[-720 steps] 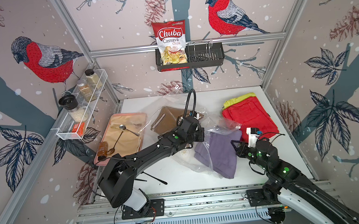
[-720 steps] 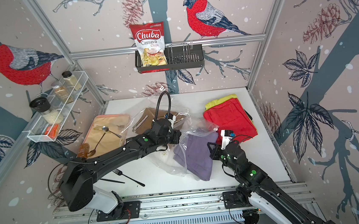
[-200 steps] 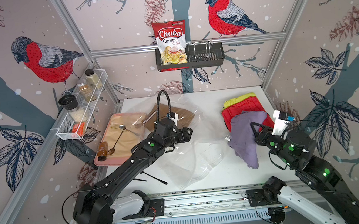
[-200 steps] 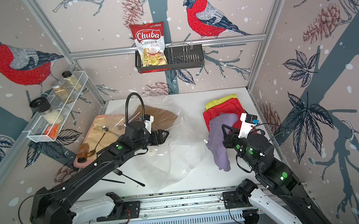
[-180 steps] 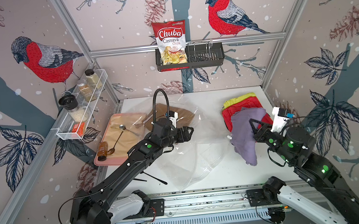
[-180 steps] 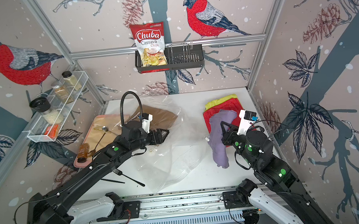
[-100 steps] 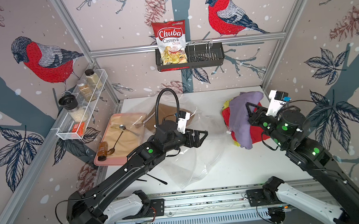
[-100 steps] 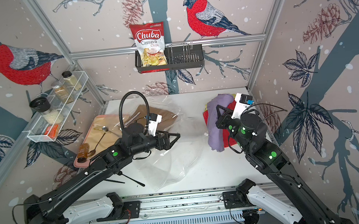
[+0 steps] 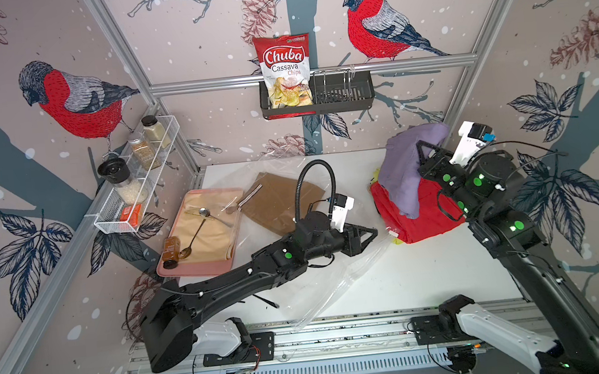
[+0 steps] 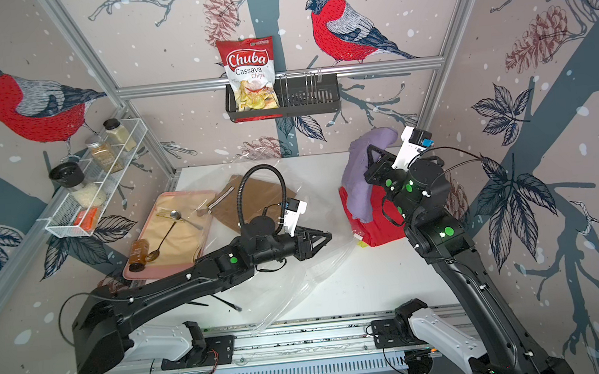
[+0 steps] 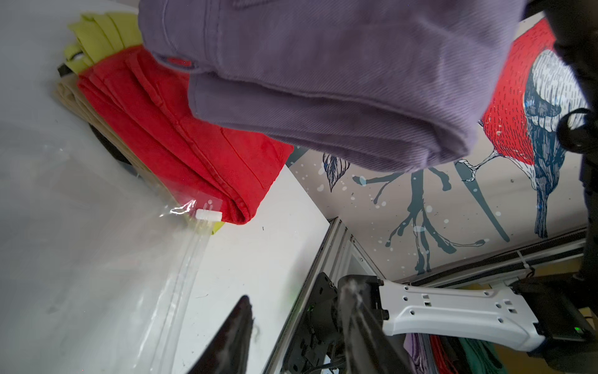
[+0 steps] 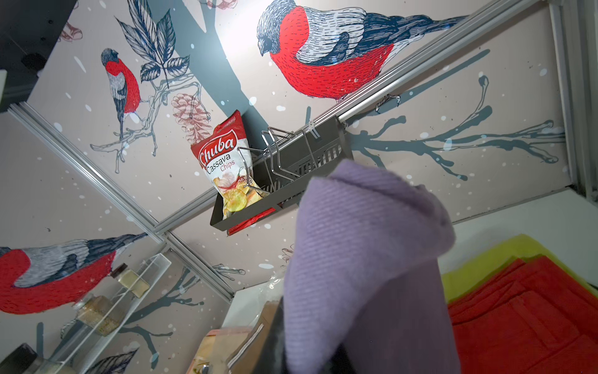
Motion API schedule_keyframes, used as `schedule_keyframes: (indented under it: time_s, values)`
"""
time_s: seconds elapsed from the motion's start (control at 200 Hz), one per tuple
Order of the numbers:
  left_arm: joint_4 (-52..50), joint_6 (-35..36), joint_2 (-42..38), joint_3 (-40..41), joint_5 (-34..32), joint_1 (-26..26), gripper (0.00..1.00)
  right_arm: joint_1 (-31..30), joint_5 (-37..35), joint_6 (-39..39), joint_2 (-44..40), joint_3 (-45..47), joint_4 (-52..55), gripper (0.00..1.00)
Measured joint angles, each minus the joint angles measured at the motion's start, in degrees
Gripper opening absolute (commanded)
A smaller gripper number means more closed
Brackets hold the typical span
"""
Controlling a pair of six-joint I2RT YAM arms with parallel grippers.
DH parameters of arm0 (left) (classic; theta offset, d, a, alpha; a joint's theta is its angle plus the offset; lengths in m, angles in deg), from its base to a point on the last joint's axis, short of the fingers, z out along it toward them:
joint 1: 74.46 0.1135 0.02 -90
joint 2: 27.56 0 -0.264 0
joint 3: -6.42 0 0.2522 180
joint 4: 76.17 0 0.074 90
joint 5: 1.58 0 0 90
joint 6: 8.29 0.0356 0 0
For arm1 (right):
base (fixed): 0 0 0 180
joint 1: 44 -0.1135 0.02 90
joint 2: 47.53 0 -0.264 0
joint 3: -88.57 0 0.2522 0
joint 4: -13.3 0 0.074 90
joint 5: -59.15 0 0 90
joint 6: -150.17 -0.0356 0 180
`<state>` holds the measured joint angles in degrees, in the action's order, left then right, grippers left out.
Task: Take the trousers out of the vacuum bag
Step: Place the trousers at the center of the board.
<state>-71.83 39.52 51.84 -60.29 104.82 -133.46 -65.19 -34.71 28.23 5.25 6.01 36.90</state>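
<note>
Purple trousers (image 9: 401, 182) rose above red trousers (image 9: 426, 217), 2 o'clock.
Right gripper (image 9: 422, 151) pinches them; held up in the air. Left gripper's (image 9: 370, 232) about half open.

The purple trousers (image 11: 323, 81) are matt twill cloth with a fine diagonal rib, the red trousers (image 11: 194, 136) a softer, slightly fuzzy cloth. The vacuum bag (image 11: 97, 259) is clear, glossy, creased plastic on the smooth white matt worktop (image 9: 428, 276).

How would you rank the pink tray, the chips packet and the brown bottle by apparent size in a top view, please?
1. pink tray
2. chips packet
3. brown bottle, clearly the smallest
</note>
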Motion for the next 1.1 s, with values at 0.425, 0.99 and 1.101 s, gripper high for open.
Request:
schedule_keyframes:
  time_s: [0.425,0.99,1.101]
  values:
    - [21.42,-11.02,22.75,-9.97,0.87,-5.44,0.0,8.11,10.97,-5.79,1.95,-0.09,-4.68,0.0]
    - [41.46,-24.15,36.79,-18.8,-1.42,-5.6,0.0,10.51,16.68,-11.67,0.52,2.73,-9.79,0.0]
    - [43.06,-26.84,39.78,-21.31,-1.81,-5.09,0.0,10.51,17.49,-12.09,0.24,3.28,-10.67,0.0]
